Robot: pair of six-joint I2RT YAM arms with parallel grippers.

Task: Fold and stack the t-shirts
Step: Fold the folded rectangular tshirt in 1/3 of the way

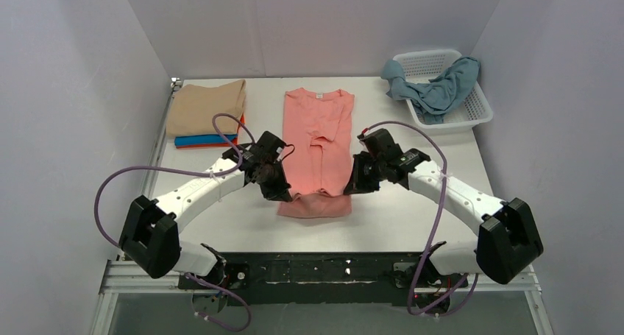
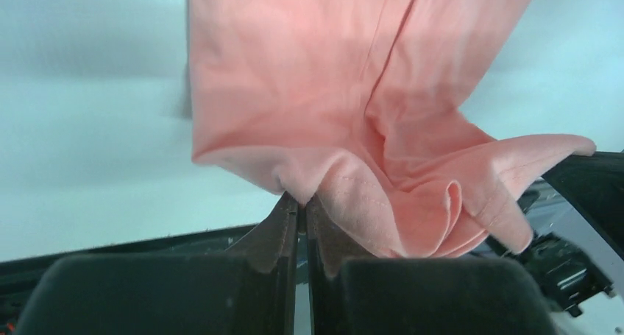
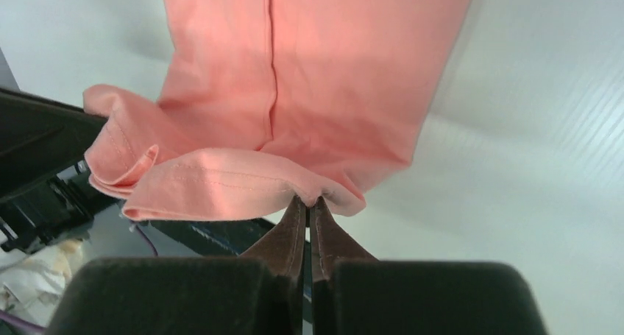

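Far left of the white table (image 1: 412, 202): a folded stack, with a beige tan cloth t-shirt (image 1: 206, 105) on top. The bright blue t-shirt (image 1: 210, 138) and the orange t-shirt (image 1: 200, 144) beneath it show only as thin edges. The stack lies close to the table's left edge.

Left gripper (image 2: 302, 202): jaws pressed together, pinching the near left hem corner of the salmon pink cloth t-shirt (image 1: 318, 129).

The pink shirt lies at table centre as a long narrow strip, sleeves turned inward and collar at the far end. Its near end is raised off the table and the hem sags in loose folds between the two grippers. From above it reads as a darker band. The wrists hide both sets of fingertips in the top view.

Right gripper (image 3: 307, 202): clenched on the near right hem corner.

Bare tabletop shows on both sides of the strip.

Far right corner: a white plastic lattice basket (image 1: 477, 115) near the right wall. A crumpled dusty grey-blue t-shirt (image 1: 440, 90) drapes over its rim, its shape hard to read.
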